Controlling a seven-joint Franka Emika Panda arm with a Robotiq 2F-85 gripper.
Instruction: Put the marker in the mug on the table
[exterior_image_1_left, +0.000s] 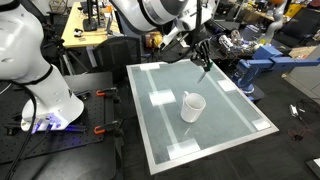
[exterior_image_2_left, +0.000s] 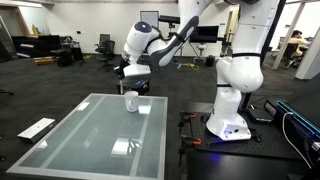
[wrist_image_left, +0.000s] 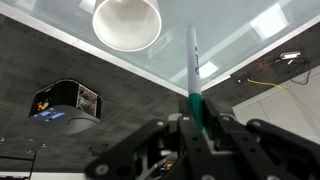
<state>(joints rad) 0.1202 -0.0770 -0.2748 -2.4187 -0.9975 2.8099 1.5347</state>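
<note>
Clamping the green marker at one end, hand hanging above the desk, marker pointing down toward the desk, tip off to one side of the white mug, not over its mouth, mug upright on the desk.

White arm stretched forward, wrist bent down; the gripper points downward, its 2 fingers clamped on the marker between them.
</note>
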